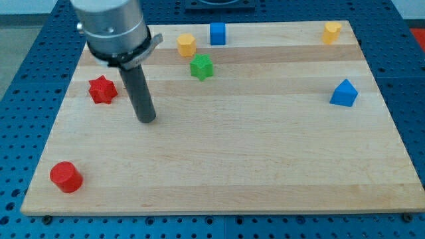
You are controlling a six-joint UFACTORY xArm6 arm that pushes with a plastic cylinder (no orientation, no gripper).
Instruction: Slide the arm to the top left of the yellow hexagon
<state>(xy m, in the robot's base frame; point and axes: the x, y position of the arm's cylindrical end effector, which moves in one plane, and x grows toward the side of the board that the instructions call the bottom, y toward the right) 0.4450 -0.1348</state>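
The robot's tool is a plain dark rod with nothing to open and nothing held; its tip (pixel 147 120) rests on the wooden tabletop (pixel 265 153), right of the red star block (pixel 102 89). The yellow hexagon block (pixel 186 45) sits near the top edge, well apart. Heading there, the tip could nudge the hexagon or the nearby green star block (pixel 201 67).

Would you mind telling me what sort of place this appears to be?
Probably a robotics lab bench: a wooden board with small coloured blocks sits on a blue perforated table, and my tip rests on the board.
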